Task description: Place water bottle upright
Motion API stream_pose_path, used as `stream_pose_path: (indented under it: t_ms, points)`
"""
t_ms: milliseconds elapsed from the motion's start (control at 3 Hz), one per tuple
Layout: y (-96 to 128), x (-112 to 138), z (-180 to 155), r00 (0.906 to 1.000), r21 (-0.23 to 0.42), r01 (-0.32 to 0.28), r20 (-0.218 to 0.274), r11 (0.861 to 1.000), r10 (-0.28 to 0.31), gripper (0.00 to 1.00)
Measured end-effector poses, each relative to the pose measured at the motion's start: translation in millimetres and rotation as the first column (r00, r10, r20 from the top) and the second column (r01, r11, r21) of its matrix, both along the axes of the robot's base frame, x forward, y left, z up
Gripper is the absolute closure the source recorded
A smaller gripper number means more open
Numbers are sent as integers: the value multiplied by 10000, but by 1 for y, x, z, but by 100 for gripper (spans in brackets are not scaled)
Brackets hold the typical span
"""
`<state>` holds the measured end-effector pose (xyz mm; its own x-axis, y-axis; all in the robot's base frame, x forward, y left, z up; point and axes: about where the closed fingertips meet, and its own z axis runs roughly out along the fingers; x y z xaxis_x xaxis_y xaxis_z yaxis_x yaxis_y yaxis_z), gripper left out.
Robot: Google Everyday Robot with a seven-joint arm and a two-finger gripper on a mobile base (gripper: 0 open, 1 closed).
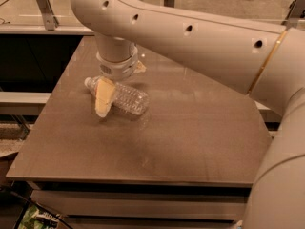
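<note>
- The white cap is poking out just left of the gripper [106,99].
- The gripper is hanging across the neck of the water bottle [128,99]; I cannot tell its grip.
- The bottle is lying sideways on the table [190,142], its body extending right of the gripper.

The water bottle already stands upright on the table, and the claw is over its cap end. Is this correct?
Not quite. The camera view shows that the water bottle is not upright: it is on its side on the table, with the cap pointing left. The claw is indeed over its cap end.
</note>
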<state>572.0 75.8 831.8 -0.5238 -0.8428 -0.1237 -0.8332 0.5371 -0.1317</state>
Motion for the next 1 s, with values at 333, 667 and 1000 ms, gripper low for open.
stream_pose_path:
  t_ms: [333, 667, 1000]
  points:
    - [0, 3, -1, 10000, -25, 51, -23, 10000, -51, 0]
    - [0, 3, -1, 10000, -16, 48, -7, 10000, -48, 18]
    - [0, 3, -1, 10000, -7, 44, 9, 10000, -44, 41]
